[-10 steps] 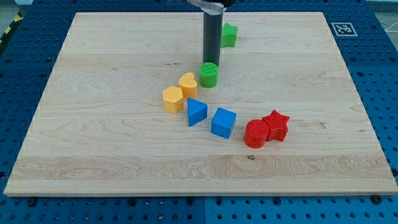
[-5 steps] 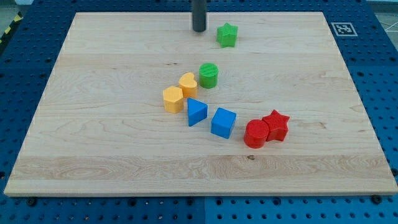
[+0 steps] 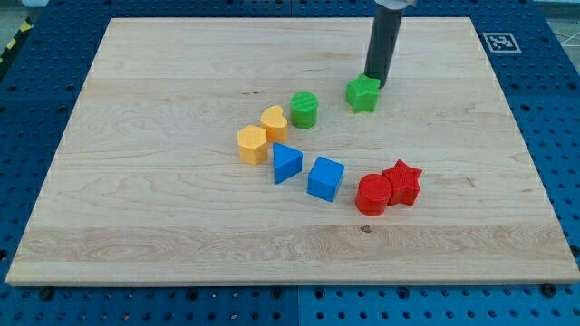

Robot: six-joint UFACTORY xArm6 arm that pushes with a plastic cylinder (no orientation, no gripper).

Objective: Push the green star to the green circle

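The green star [image 3: 362, 94] lies on the wooden board, right of the green circle [image 3: 304, 110], with a gap of about one block's width between them. My tip [image 3: 374, 83] stands just behind the star at its upper right edge, touching it or nearly so. The dark rod rises from there to the view's top.
A yellow heart [image 3: 275, 122] and a yellow hexagon [image 3: 252, 144] sit left of and below the green circle. A blue triangle [image 3: 286, 163] and a blue cube [image 3: 325, 178] lie below them. A red cylinder [image 3: 372, 195] and a red star [image 3: 401, 182] touch at the lower right.
My tip moved from near the green circle to the board's top, then right behind the green star. The star slid down and to the right. The other blocks stayed put.
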